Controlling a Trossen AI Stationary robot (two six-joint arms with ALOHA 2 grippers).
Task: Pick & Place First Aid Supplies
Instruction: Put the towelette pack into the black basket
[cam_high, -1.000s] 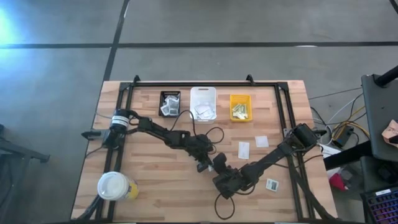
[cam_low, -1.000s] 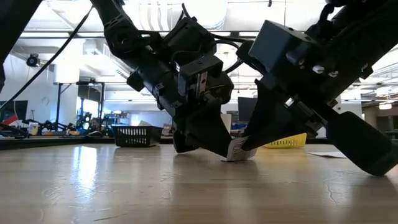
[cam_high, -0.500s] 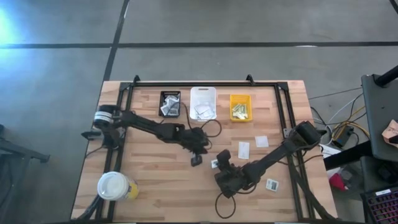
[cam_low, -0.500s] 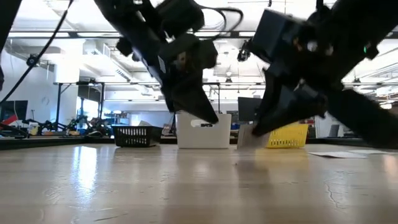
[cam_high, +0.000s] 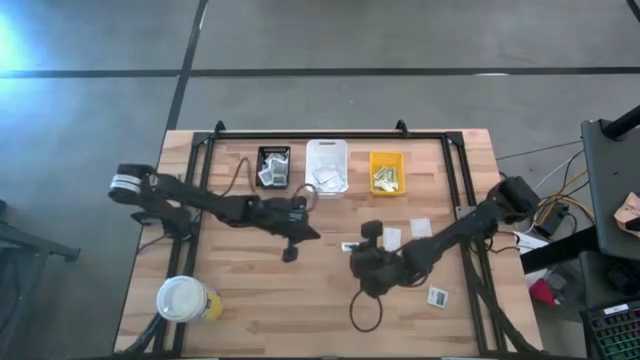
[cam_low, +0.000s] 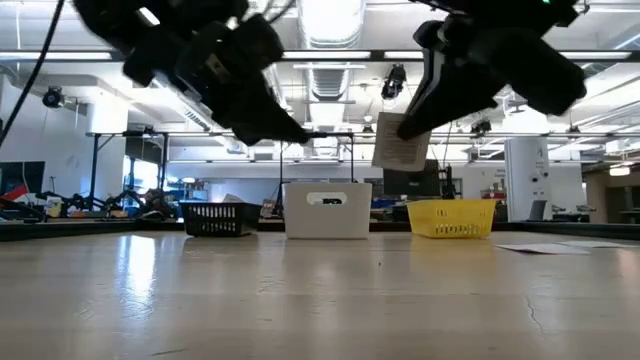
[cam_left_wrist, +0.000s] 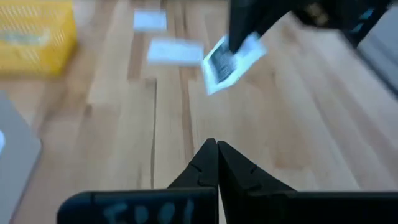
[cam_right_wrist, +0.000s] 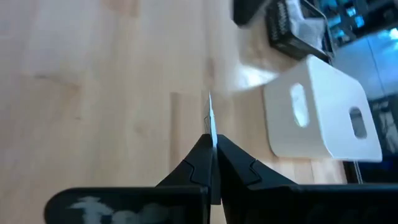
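Right hand (cam_low: 405, 128) pinches 1 packet (cam_low: 400, 140) edge-on, print unreadable.

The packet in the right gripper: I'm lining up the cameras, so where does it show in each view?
High view: packet just left of the right gripper, mid-table.
Low view: hanging upper centre-right.
Left wrist view: upper middle, dark patch visible.
Right wrist view: edge-on sliver between the fingers.
Shared landmark: white bin, partly visible in the left wrist view.
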